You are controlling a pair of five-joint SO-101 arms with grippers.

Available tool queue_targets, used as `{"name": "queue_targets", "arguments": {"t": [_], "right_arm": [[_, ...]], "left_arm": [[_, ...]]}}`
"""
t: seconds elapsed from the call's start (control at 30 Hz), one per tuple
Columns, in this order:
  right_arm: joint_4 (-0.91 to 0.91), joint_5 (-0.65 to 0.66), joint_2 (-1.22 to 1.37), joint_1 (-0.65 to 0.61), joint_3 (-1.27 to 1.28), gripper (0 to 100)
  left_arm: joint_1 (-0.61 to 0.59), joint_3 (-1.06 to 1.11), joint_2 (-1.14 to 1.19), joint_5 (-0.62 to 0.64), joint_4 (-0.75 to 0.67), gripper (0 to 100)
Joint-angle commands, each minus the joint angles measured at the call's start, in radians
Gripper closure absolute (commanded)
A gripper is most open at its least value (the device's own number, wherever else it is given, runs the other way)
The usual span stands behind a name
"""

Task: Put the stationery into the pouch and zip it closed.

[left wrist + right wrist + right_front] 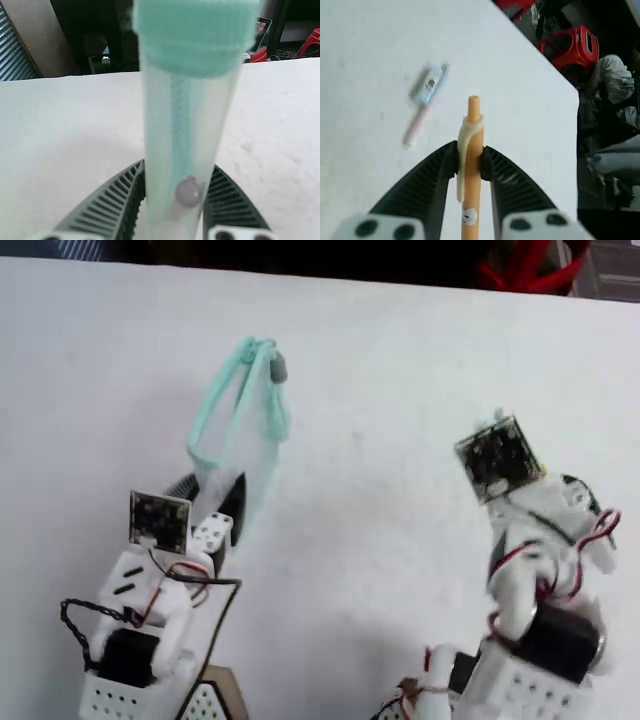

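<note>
The white table (pixel 400 390) is very bright, almost glowing, and the shadows on it are faint and soft. The room at the far edge is dark. Up close, the pouch (pixel 192 100) looks fuzzy in the left wrist view. The orange pen (pixel 471 165) looks clear, but the pink pen (pixel 425 102) lying farther off is smeared.

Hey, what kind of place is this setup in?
Probably a workshop or lab room: a plain white table carries a small left arm and right arm, with red plastic stools crowded behind it.
</note>
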Motion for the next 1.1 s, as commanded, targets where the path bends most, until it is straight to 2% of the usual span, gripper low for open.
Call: {"name": "queue_targets", "arguments": {"t": [0.0,0.13,0.23,0.37,0.47,0.6,0.77,0.93,1.07], "right_arm": [[0.054,-0.178,-0.019,-0.130,-0.121,98.1],[0.090,-0.408,-0.019,-0.348,-0.278,98.1],[0.042,-0.577,-0.019,-0.527,-0.393,98.1],[-0.160,-0.738,-0.019,-0.760,-0.493,98.1],[-0.367,-0.810,0.002,-0.866,-0.499,98.1],[-0.591,-0.858,0.124,-0.937,-0.499,98.1],[-0.763,-0.858,0.331,-0.993,-0.499,98.1],[-0.881,-0.853,0.473,-1.066,-0.499,98.0],[-0.906,-0.853,0.555,-1.070,-0.497,98.0]], "left_arm": [[0.002,0.000,0.007,-0.011,-0.008,83],[0.002,0.000,0.007,-0.011,-0.009,83],[0.002,0.000,0.007,-0.011,-0.011,83],[0.002,0.000,0.007,-0.011,-0.011,83],[0.002,0.000,0.007,-0.011,-0.011,83],[0.002,0.000,0.007,-0.011,-0.009,83],[0.004,0.000,0.007,-0.011,-0.011,83],[0.007,-0.002,0.007,-0.011,-0.012,83],[0.008,-0.002,0.007,-0.011,-0.012,83]]}}
